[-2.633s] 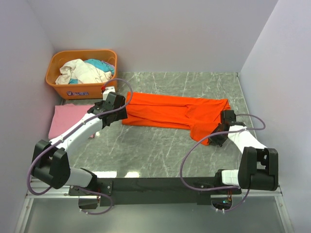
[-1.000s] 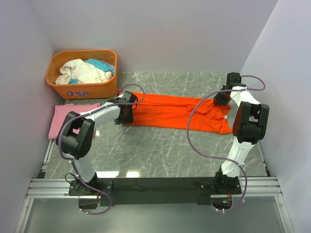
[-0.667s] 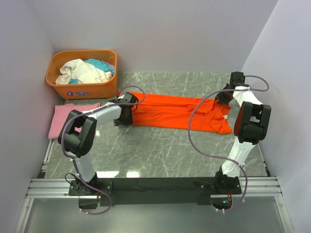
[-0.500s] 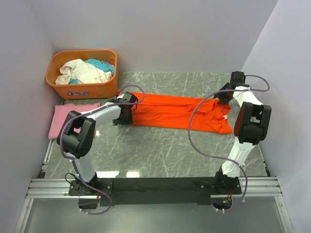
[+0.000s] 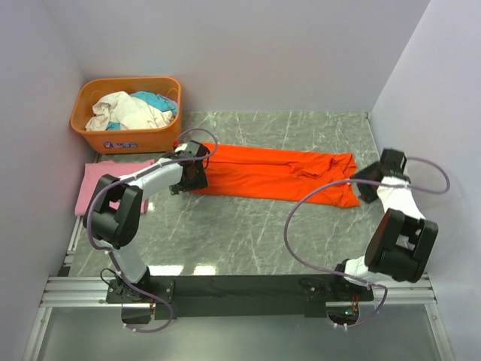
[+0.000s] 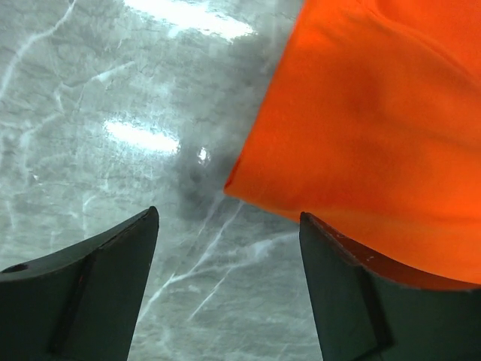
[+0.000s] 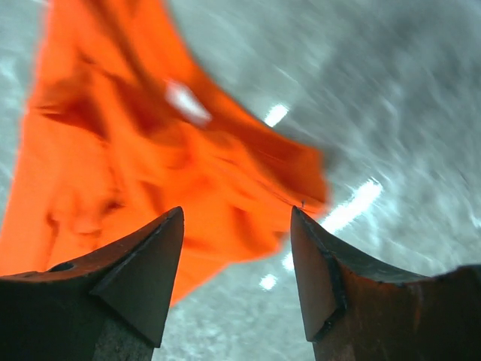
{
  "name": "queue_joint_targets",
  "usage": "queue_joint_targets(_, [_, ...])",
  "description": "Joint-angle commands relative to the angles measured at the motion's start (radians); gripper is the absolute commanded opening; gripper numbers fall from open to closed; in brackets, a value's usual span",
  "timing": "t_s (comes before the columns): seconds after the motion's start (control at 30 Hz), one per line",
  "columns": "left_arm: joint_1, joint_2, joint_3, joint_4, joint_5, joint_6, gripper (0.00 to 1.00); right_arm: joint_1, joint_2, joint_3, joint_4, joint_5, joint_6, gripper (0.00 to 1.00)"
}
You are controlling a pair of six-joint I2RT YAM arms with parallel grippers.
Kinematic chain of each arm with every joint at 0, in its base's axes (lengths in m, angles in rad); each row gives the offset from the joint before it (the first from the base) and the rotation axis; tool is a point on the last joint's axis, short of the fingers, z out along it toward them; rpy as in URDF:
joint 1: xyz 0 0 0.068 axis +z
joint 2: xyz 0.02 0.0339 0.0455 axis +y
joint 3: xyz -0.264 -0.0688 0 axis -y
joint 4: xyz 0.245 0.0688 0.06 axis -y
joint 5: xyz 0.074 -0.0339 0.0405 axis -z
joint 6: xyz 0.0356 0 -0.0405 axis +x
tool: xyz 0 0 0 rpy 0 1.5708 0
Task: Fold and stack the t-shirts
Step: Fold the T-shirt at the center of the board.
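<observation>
The bright orange-red t-shirt point(image 5: 270, 173) lies as a long folded band across the middle of the marble table. The light pink t-shirt point(image 5: 98, 184) lies folded flat at the left edge. My left gripper point(image 5: 193, 177) sits at the band's left end, open, with only the shirt's corner point(image 6: 361, 128) just ahead of its tips point(image 6: 229, 218) and bare table between them. My right gripper point(image 5: 366, 185) hovers just off the band's right end, open and holding nothing; in the right wrist view the shirt point(image 7: 143, 150) lies beyond the gripper point(image 7: 237, 212).
An orange plastic basket point(image 5: 126, 141) with several loose garments point(image 5: 128, 109) stands at the back left. White walls close in the table on the left, back and right; the right arm is close to the right wall.
The right gripper has opened and let go of the orange-red shirt. The right arm pulled back from the shirt's far right corner toward the near right; the left gripper shifted slightly.
</observation>
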Motion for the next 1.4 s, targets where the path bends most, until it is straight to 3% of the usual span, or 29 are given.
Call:
queue_joint_targets(0.0, [0.041,-0.036,-0.026,0.046,0.070,-0.090,0.81,-0.052,-0.095,-0.150,0.101,-0.077,0.054,0.66])
queue_joint_targets(0.4, [0.054,-0.009,-0.054,0.106,0.086,-0.140,0.75,-0.107,-0.116,-0.345,0.301,-0.183,0.112,0.67])
queue_joint_targets(0.6, [0.054,0.030,-0.045,0.092,0.072,-0.147,0.63,-0.141,-0.102,-0.368,0.353,-0.168,0.102,0.64])
queue_joint_targets(0.73, [0.054,0.050,-0.048,0.076,0.051,-0.150,0.48,-0.167,-0.076,-0.374,0.377,-0.160,0.089,0.60])
queue_joint_targets(0.83, [0.054,0.068,-0.042,0.053,0.031,-0.151,0.37,-0.178,-0.057,-0.374,0.387,-0.160,0.075,0.51])
queue_joint_targets(0.93, [0.054,0.079,-0.040,0.034,0.013,-0.156,0.29,-0.190,-0.048,-0.367,0.381,-0.150,0.059,0.31])
queue_joint_targets(0.97, [0.054,0.080,-0.040,0.027,0.008,-0.154,0.29,-0.193,-0.048,-0.362,0.378,-0.150,0.052,0.18])
queue_joint_targets(1.07, [0.055,0.082,-0.040,0.015,-0.006,-0.157,0.27,-0.212,-0.059,-0.341,0.345,-0.122,0.026,0.02])
queue_joint_targets(1.37, [0.057,0.034,-0.098,-0.014,0.005,-0.177,0.28,-0.290,-0.090,-0.302,0.270,-0.021,-0.001,0.00])
